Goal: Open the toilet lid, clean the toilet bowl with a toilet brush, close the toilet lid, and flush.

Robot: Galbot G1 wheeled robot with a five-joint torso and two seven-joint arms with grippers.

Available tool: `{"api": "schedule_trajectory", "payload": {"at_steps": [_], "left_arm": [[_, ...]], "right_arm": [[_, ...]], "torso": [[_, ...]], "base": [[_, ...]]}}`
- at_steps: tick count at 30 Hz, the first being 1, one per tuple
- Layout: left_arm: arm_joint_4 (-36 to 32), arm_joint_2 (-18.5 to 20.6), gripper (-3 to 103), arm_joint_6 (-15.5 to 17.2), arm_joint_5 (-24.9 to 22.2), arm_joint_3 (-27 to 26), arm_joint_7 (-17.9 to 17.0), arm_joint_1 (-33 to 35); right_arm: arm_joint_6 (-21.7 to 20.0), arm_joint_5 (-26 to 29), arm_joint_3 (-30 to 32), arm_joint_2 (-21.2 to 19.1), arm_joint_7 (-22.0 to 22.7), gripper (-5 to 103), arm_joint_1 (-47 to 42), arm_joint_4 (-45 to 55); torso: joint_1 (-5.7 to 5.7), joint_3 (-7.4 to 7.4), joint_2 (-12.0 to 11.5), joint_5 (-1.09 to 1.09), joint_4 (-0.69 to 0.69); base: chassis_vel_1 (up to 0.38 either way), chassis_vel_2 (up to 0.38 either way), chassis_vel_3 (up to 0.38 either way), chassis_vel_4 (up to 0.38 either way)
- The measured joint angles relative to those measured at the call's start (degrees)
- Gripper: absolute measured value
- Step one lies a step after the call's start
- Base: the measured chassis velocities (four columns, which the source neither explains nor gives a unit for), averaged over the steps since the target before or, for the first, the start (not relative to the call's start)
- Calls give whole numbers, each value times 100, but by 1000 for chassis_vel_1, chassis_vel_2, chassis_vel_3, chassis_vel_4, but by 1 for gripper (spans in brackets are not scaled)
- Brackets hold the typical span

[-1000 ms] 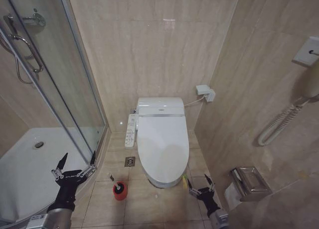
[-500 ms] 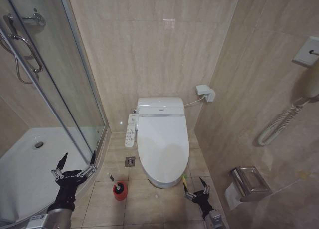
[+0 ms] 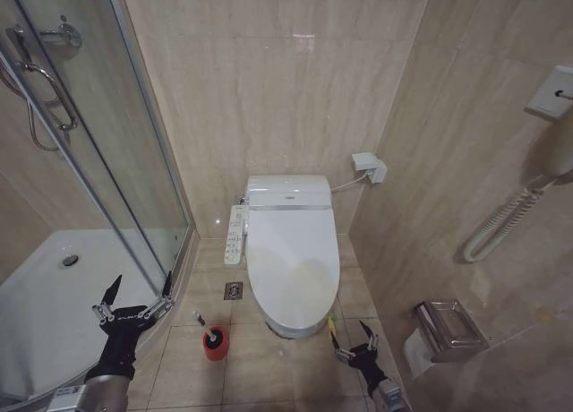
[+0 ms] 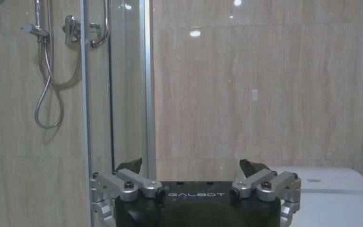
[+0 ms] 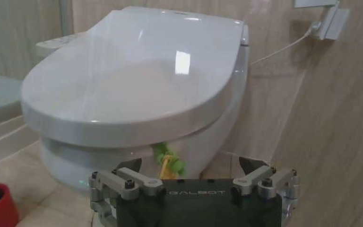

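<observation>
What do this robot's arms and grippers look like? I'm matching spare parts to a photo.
Both match: the left gripper and right gripper have a black body lettered GALBOT in white, silver metal linkage brackets with bolts, and dark pointed fingertips. Each sits on a black wrist, with a grey arm segment behind.

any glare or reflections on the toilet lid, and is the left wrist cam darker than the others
Right wrist view: the toilet lid carries a bright rectangular highlight and soft sheen, with the right gripper open below its front edge. Head view: the lid looks evenly lit, with only a faint warm patch. Left wrist view: dimmer overall, with small light spots on the wall tiles above the open left gripper.
</observation>
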Motion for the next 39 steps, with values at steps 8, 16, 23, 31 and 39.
{"api": "schedule_trajectory", "payload": {"at_steps": [8,16,23,31,39], "left_arm": [[0,0,100,0,0,0,0,0],[0,0,100,0,0,0,0,0],[0,0,100,0,0,0,0,0],[0,0,100,0,0,0,0,0],[0,0,100,0,0,0,0,0]], "right_arm": [[159,-60,-58,5,-80,100,-84,-55],[230,-140,-119,116,-106,100,-7,-200],[234,-239,-148,182,-118,100,132,-399],[238,-293,-197,236,-125,100,277,-593],[249,-363,-253,285,-124,91,435,-765]], "torso": [[0,0,0,0,0],[0,0,0,0,0],[0,0,0,0,0],[0,0,0,0,0],[0,0,0,0,0]], "base": [[0,0,0,0],[0,0,0,0],[0,0,0,0],[0,0,0,0],[0,0,0,0]]}}
